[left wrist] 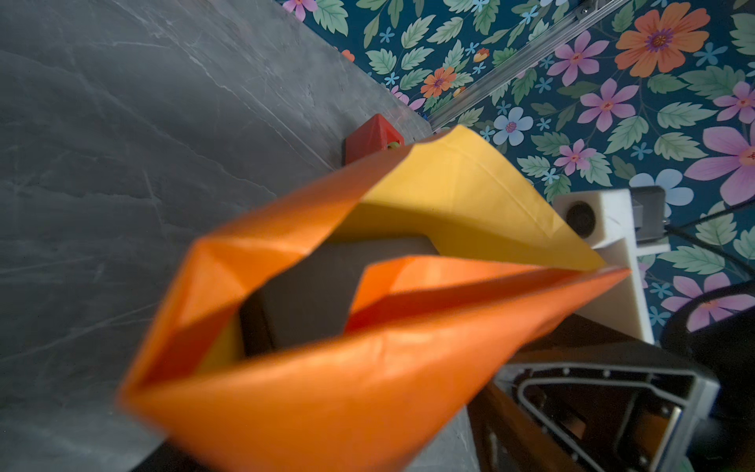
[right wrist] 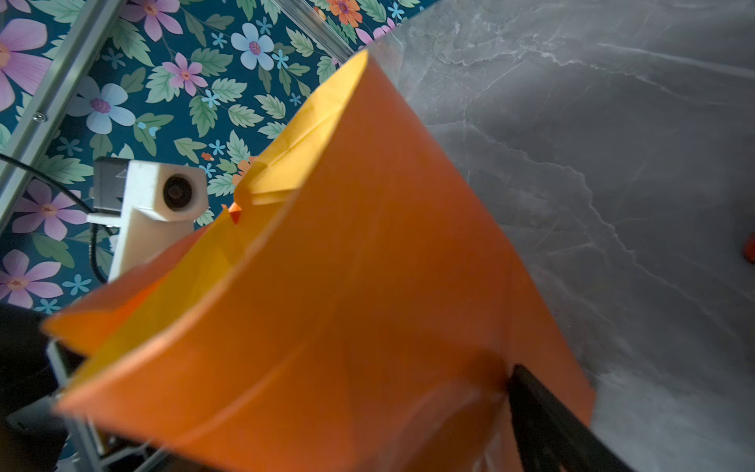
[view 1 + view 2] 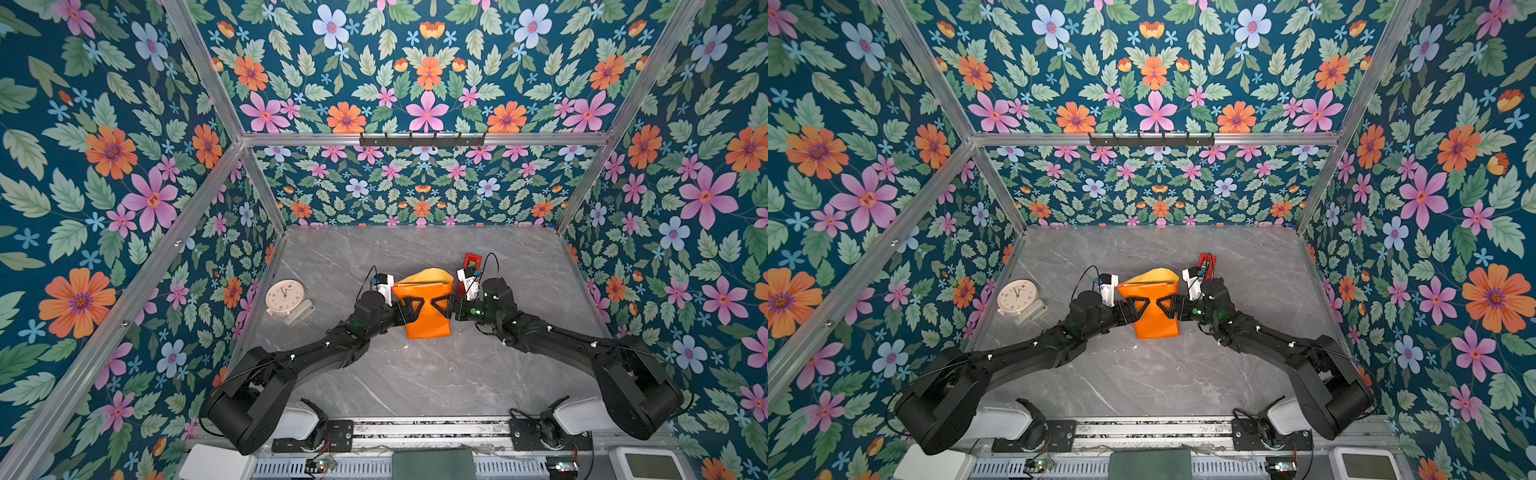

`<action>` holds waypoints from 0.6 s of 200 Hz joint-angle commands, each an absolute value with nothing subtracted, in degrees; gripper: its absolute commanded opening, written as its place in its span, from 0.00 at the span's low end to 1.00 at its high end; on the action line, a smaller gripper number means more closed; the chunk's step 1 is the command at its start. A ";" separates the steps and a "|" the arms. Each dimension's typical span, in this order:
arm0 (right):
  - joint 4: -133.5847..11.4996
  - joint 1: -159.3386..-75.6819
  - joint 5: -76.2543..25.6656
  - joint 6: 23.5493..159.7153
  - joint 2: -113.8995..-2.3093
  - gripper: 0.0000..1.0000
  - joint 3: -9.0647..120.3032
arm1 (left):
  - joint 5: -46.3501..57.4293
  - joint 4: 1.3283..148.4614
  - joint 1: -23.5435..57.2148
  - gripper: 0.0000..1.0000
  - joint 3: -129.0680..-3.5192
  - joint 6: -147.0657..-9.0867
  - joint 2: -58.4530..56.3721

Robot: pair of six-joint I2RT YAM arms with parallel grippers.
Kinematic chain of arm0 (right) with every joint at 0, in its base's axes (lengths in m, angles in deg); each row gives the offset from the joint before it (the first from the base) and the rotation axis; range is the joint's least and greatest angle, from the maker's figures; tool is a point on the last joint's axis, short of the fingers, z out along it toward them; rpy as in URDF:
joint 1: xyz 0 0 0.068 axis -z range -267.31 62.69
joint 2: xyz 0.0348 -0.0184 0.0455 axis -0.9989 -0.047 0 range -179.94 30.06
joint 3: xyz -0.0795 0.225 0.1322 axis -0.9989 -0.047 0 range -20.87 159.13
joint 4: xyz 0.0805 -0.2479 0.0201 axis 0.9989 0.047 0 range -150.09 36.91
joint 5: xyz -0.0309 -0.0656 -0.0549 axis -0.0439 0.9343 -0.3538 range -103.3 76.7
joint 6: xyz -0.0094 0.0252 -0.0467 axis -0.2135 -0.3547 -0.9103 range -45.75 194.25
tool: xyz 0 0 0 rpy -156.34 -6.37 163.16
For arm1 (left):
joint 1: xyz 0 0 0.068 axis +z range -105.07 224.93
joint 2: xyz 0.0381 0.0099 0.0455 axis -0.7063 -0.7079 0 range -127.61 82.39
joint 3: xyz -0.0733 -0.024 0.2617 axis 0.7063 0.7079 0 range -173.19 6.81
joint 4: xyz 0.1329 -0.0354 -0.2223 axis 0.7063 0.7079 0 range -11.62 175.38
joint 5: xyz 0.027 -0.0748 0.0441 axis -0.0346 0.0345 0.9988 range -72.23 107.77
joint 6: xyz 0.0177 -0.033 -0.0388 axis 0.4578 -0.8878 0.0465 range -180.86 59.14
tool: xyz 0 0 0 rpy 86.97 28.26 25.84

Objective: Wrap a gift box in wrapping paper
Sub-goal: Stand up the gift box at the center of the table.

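Observation:
The wrapping paper (image 3: 428, 328) is folded round the gift box into an orange sleeve at mid-table in both top views. Its far end gapes and shows the yellow inner side (image 3: 424, 276). In the left wrist view the dark gift box (image 1: 310, 294) sits inside the paper (image 1: 367, 388). My left gripper (image 3: 417, 309) reaches in from the left and my right gripper (image 3: 436, 307) from the right, tips almost meeting. One finger of each lies flat on the orange face, the other is behind the paper. Both stand wide, clamped across the package. One black finger (image 2: 543, 421) presses the paper (image 2: 347, 286).
A red tape dispenser (image 3: 471, 259) stands just beyond the right gripper, close to the package. A cream clock (image 3: 286, 297) lies at the table's left edge. Flowered walls close the table on three sides, and a black hook rail (image 3: 422, 139) hangs on the back wall.

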State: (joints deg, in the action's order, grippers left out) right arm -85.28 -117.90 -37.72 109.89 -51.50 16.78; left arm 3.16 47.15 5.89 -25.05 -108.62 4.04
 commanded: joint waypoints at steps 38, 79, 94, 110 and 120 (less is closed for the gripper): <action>-89.76 -118.88 -40.10 109.20 -51.23 0.79 16.01 | 0.60 44.67 5.21 0.81 -24.17 -108.04 4.15; -91.45 -119.19 -38.68 109.75 -51.77 0.75 14.49 | 0.91 44.13 4.78 0.82 -23.36 -107.83 4.86; -91.87 -119.46 -37.90 109.75 -51.51 0.73 13.67 | 1.05 43.97 4.46 0.81 -23.07 -108.01 5.10; -92.32 -119.78 -36.98 109.42 -51.08 0.71 12.37 | 1.99 44.13 4.09 0.81 -22.57 -108.12 5.34; -92.39 -120.06 -36.41 108.93 -50.95 0.71 11.56 | 2.89 44.19 3.93 0.80 -22.16 -108.22 5.41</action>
